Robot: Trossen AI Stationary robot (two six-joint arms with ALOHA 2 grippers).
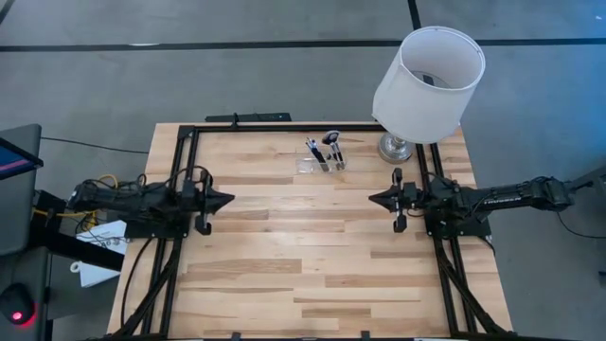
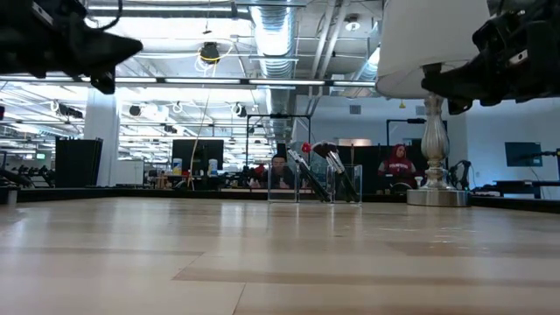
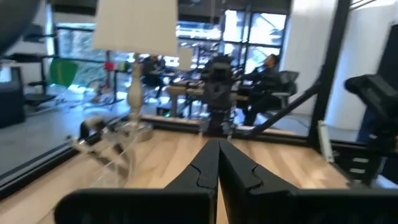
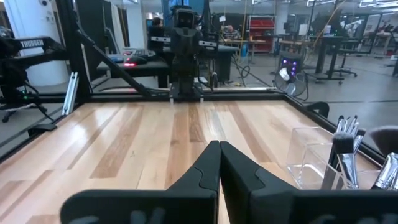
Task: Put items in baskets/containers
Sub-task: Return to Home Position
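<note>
The clear plastic organizer (image 1: 320, 162) stands on the table's far half, left of the lamp; it also shows in the low view (image 2: 315, 185) and the right wrist view (image 4: 314, 163). Several slim makeup brushes (image 1: 322, 152) stand inside it, leaning, heads up (image 2: 322, 156) (image 4: 344, 149). My left gripper (image 1: 229, 200) hovers shut at the table's left side, above the wood, pointing right (image 3: 217, 163). My right gripper (image 1: 373, 199) hovers shut at the right side, pointing left (image 4: 219, 163). Neither is near the organizer.
A lamp with a big white shade (image 1: 428, 83) and silver base (image 1: 395, 148) stands at the far right corner, close to the organizer. A black frame (image 1: 246, 128) borders the table. Bare wood (image 1: 303, 256) lies between and in front of the arms. People sit in the room behind (image 2: 399, 166).
</note>
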